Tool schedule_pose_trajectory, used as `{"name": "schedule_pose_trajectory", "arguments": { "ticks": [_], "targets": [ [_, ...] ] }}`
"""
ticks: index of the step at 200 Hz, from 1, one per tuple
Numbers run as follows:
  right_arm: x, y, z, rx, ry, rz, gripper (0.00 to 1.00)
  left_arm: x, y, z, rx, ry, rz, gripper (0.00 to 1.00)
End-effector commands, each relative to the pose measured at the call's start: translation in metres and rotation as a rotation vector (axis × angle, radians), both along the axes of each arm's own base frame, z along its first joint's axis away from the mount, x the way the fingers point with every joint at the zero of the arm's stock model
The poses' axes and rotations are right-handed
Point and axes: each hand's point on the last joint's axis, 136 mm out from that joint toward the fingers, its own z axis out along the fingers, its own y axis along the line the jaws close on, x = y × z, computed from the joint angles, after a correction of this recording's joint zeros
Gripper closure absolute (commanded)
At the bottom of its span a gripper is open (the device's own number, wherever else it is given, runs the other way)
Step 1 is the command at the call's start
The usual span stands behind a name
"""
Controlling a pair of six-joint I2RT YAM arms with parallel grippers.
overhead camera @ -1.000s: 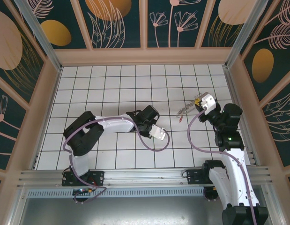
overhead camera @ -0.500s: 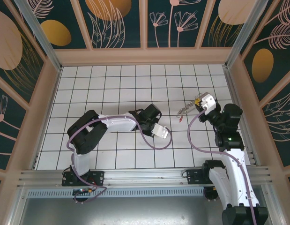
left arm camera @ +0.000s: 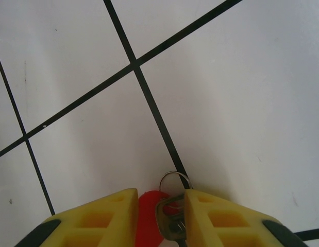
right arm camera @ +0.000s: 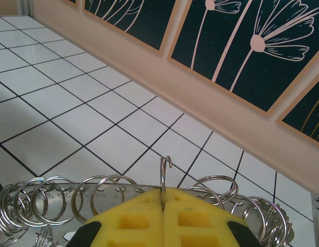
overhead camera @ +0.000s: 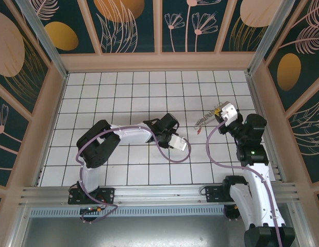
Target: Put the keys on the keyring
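Lying loose between the yellow pads of the left gripper: the keys, a grey metal piece beside a red plastic head. Long axis in line with the fingers, small split ring at the far tip, pointing out toward the white tiled floor. In the top view, down and to the left of the keyring, near it yet not touching.

Pinched shut in the right gripper: the keyring itself. Long axis crosswise to the pads in the right wrist view, loops fanned out to either side, one hooked wire end upright just above the pads. From above, slanting down-left from the right gripper toward the left gripper.
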Motion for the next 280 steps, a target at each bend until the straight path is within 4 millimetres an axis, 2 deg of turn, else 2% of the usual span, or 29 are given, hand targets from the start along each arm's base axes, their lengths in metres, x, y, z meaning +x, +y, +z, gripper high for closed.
{"name": "schedule_pose_trajectory", "arguments": {
  "ticks": [1,33,57,96,194,242,258,280],
  "targets": [
    [-0.001,-0.003,0.010,-0.008,-0.044,-0.011,1.00,-0.004,0.006,-0.009,0.013,0.019,-0.011,0.66],
    [-0.001,-0.003,0.009,-0.010,-0.044,-0.011,1.00,-0.005,0.014,-0.004,0.020,-0.002,-0.012,0.60],
    [-0.001,-0.002,0.009,-0.006,-0.044,-0.007,1.00,-0.003,0.017,-0.006,0.026,-0.014,-0.011,0.60],
    [-0.001,-0.002,0.009,-0.006,-0.042,-0.009,1.00,0.001,0.011,-0.011,0.030,-0.004,-0.008,0.62],
    [-0.002,-0.003,0.009,-0.008,-0.043,-0.014,1.00,0.004,0.010,-0.017,0.051,0.004,-0.003,0.83],
    [-0.002,-0.003,0.009,-0.008,-0.042,-0.014,1.00,0.014,0.009,-0.015,0.044,0.007,0.035,0.93],
    [-0.002,-0.003,0.009,-0.008,-0.042,-0.015,1.00,0.016,0.008,-0.014,0.039,0.008,0.042,0.90],
    [-0.002,-0.003,0.008,-0.009,-0.041,-0.016,1.00,0.015,0.007,-0.011,0.021,0.015,0.056,0.71]
  ]
}}
